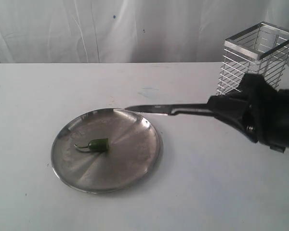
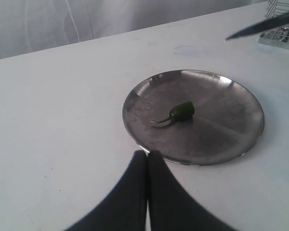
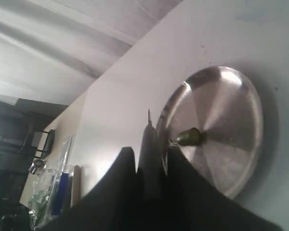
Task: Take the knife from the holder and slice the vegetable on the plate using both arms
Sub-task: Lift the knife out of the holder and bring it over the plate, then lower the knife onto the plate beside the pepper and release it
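Note:
The steel plate [image 1: 135, 159] lies left of centre with the small green chili [image 1: 98, 144] on it, stem pointing left. My right gripper [image 1: 216, 109] is shut on the black knife [image 1: 156, 109], held level above the table, its tip over the plate's far rim. The wire holder [image 1: 257, 60] stands behind the right arm. In the right wrist view the knife [image 3: 149, 139] runs between the fingers toward the plate [image 3: 236, 144] and chili [image 3: 190, 136]. My left gripper [image 2: 147, 155] is shut and empty, just short of the plate [image 2: 226, 139]; the chili [image 2: 182, 111] lies beyond it.
A white curtain hangs behind the table. The holder's corner [image 2: 282, 33] and the knife tip [image 2: 260, 28] show in the left wrist view. Clutter, including a clear bag [image 3: 53, 183], sits off the table's far side in the right wrist view.

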Robot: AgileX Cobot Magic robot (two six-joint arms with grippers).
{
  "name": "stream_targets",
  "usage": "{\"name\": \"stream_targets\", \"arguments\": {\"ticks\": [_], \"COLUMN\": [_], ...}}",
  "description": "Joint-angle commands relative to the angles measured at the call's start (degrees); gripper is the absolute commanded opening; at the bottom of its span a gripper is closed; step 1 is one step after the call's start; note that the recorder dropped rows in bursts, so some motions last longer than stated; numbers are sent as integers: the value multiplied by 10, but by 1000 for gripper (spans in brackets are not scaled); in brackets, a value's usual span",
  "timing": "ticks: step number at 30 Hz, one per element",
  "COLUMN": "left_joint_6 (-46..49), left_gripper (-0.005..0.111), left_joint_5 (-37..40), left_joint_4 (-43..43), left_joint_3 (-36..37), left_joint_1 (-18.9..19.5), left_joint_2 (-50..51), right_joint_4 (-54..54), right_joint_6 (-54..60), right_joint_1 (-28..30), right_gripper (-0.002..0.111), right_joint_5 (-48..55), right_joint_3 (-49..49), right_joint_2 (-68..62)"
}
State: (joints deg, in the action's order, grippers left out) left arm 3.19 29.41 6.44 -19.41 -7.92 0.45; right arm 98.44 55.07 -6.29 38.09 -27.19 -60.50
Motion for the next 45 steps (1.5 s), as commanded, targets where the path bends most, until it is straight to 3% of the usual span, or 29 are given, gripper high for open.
{"name": "stream_targets", "arguments": {"ticks": [1,9,16,22,27,41,45], "left_joint_6": [1,1,1,1,1,1,1], "left_gripper": [0,0,0,0,0,0,0], "left_joint_5": [4,6,6,6,6,7,7], "left_joint_4": [7,7,7,7,7,10,12], "left_joint_3": [1,1,1,1,1,1,1], "left_joint_1": [-4,-4,-4,-4,-4,-8,-8], "left_joint_2": [-4,-4,-4,-4,-4,-4,-4], "right_joint_4": [15,15,15,15,15,15,15], "right_joint_6": [23,-36,31,42,86,199,199], "right_joint_1": [0,0,0,0,0,0,0], "right_gripper": [0,0,0,0,0,0,9], "right_joint_5": [-1,-55,92,45,160,179,160], "right_joint_3": [19,-30,-137,-199,-243,-257,-257], "right_joint_2": [-20,-161,-314,-399,-469,-513,-513]}}
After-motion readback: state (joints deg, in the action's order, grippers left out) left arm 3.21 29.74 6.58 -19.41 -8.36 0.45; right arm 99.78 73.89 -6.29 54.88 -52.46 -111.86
